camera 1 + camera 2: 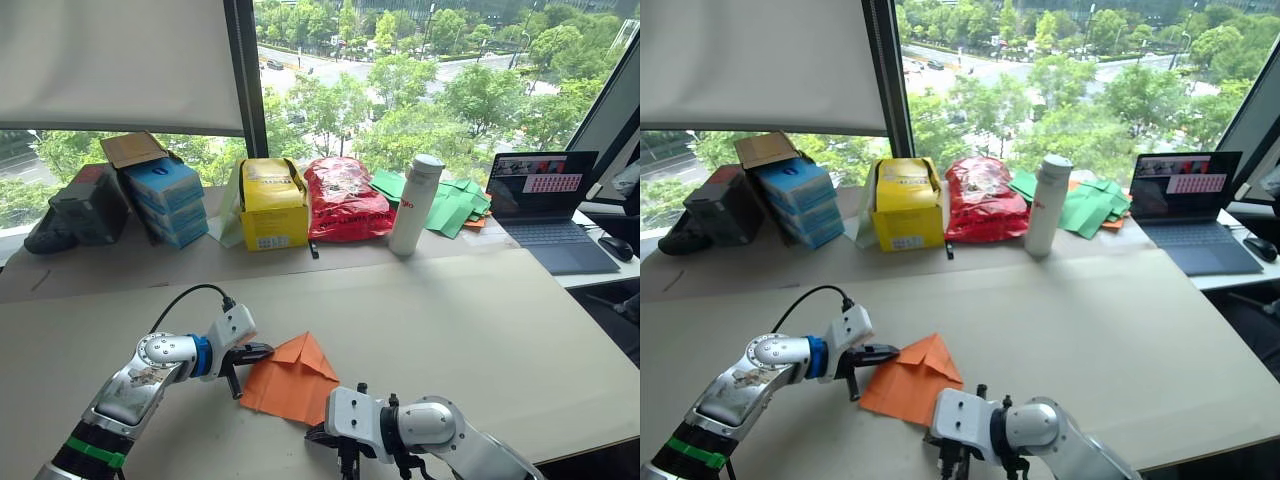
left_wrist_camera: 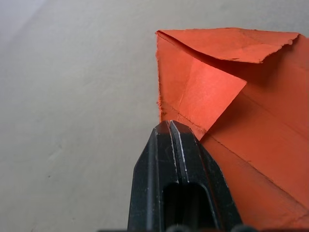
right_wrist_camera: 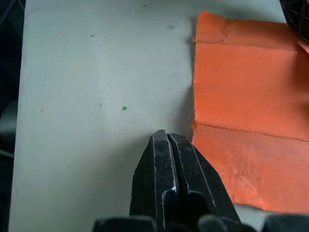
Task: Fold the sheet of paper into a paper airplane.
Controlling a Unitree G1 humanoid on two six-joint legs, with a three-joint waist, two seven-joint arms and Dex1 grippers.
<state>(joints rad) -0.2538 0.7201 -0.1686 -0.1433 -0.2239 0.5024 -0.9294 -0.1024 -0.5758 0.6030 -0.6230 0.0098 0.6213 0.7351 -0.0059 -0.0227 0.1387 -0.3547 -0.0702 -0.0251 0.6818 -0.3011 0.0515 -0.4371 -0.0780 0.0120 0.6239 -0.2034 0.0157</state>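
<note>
Orange sheet of paper (image 1: 292, 379), part-folded near the counter's front edge, looks light and floppy; both clenched pincers, left pincer (image 1: 262, 351) and right pincer (image 3: 166, 137), touch its edges, grasping nothing.

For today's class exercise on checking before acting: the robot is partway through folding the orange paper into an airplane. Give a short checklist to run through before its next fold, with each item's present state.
1. Sheet of paper lies on the table within both arms' reach: ok.
2. Top corners folded into a point on the far side: ok.
3. Left gripper at the paper's left edge, fingers closed: ok. Whether it pinches the paper: cannot tell.
4. Right gripper closed, at the paper's near edge: ok. Whether it touches it: cannot tell.
5. Folded flap lying flat: not ok, one flap stands up in the left wrist view.
6. Airplane finished: not ok, wings not yet folded.
</note>
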